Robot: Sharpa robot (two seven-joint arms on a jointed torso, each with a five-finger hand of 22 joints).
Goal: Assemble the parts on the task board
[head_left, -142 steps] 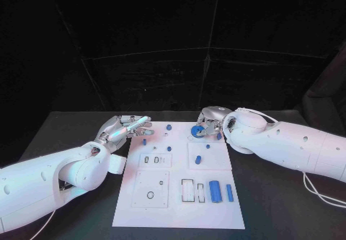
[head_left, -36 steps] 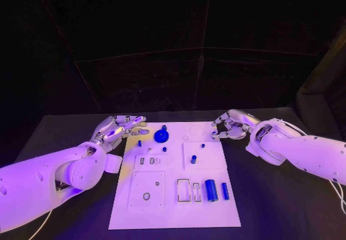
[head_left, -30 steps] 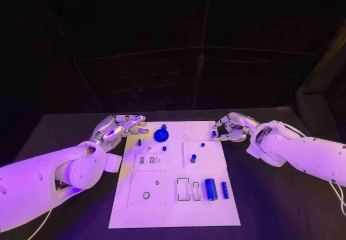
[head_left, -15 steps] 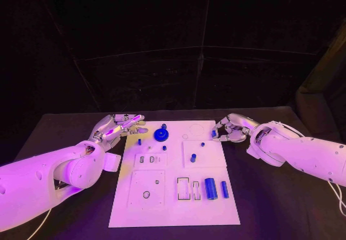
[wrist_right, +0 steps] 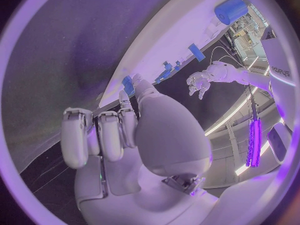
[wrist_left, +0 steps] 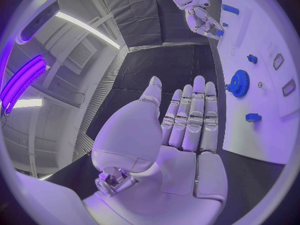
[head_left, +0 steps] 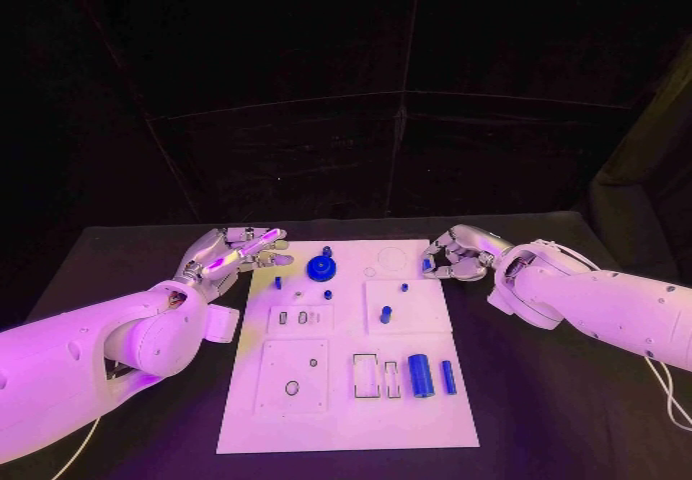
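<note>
The white task board (head_left: 433, 420) lies in the middle of the table. A blue gear (head_left: 320, 266) (wrist_left: 238, 82) sits on its far left part, just in front of a small blue peg (head_left: 327, 251). More small blue parts (head_left: 387, 315) stand mid-board, and two blue cylinders (head_left: 420, 375) lie on the near right. My right hand (head_left: 459, 254) (wrist_right: 125, 135) is at the board's far right edge, its thumb and a fingertip pinching a small blue part (wrist_right: 128, 84) (head_left: 427, 266). My left hand (head_left: 231, 250) (wrist_left: 187, 130) hovers by the far left corner, fingers straight and holding nothing.
Recessed plates with slots (head_left: 303, 318) and an oval hole (head_left: 293, 387) take up the board's left side, and rectangular slots (head_left: 378, 378) lie beside the cylinders. Black table (head_left: 562, 400) surrounds the board on all sides.
The blue gear has gone from under my right hand to the board's far left part. My right hand drew back to the right edge, then crept slightly inward. The left hand barely moved.
</note>
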